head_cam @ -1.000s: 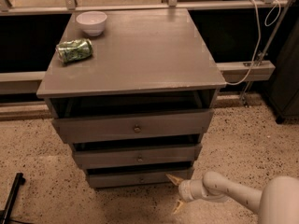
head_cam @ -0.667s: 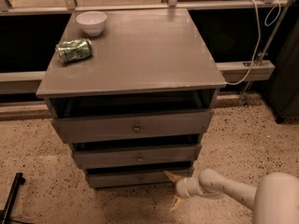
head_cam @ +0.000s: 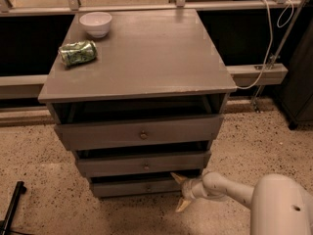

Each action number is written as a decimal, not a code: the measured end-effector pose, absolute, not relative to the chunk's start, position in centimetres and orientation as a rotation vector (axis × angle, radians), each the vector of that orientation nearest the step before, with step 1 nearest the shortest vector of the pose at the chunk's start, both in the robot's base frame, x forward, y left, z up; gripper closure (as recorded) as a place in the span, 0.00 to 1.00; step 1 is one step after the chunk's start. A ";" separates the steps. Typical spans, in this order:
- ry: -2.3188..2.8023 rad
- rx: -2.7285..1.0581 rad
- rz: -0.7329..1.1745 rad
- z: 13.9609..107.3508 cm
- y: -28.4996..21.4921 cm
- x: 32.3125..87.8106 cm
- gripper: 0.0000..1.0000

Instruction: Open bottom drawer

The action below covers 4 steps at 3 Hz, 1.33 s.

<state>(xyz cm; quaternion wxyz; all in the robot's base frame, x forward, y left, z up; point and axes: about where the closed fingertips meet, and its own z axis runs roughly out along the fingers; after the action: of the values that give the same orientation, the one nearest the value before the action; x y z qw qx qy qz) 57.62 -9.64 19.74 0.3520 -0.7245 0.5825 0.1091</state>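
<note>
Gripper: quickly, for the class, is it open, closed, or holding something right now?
Gripper: open, holding nothing, low by the right end of the bottom drawer front.

An indoor lab or work space: a lone drawer cabinet [head_cam: 107, 133] on a speckled hard floor [head_cam: 39, 180], with metal railing [head_cam: 137, 7] and a loose white cable [head_cam: 269, 38] behind. The robot's jaws sit low beside the bottom drawer [head_cam: 132, 187].

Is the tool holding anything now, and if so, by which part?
Nothing is held. The tool is open, low by the right end of the bottom drawer.
</note>
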 end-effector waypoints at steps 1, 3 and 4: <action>1.542 -1.878 0.256 18.3 -9.6 60.2 0.03; 1.586 -1.890 0.266 16.9 -9.2 60.9 0.43; 1.558 -1.891 0.305 17.9 -8.9 58.5 0.44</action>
<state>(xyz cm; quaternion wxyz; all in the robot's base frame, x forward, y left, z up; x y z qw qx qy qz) 58.55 -8.90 17.88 0.3298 -0.7231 0.5957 0.1166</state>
